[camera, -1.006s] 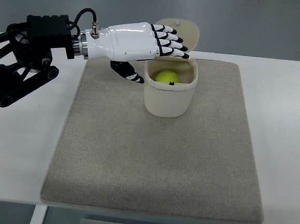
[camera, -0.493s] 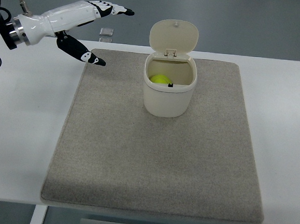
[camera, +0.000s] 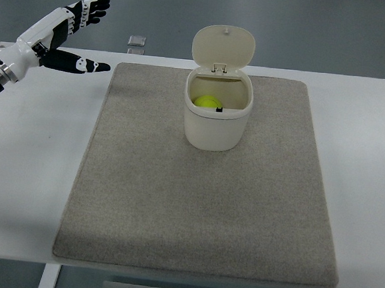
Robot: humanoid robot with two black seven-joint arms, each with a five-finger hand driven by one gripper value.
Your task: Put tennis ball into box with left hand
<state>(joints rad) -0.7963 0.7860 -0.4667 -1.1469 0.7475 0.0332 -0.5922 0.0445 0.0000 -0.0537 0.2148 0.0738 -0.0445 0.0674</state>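
Note:
A yellow-green tennis ball [camera: 205,101] lies inside the cream box [camera: 215,129], which stands on the grey mat with its hinged lid [camera: 223,47] raised at the back. My left hand [camera: 73,36] is white with black fingertips. It hovers over the table's far left, well away from the box, with fingers spread and holding nothing. The right arm is out of view.
The grey mat [camera: 201,205] covers most of the white table [camera: 370,171]. A small grey square object [camera: 136,41] lies at the table's back edge, left of the box. The table's front edge runs along the bottom of the picture.
My left hand was over the box rim a second ago. It has pulled back to the left and opened. The ball stays in the box.

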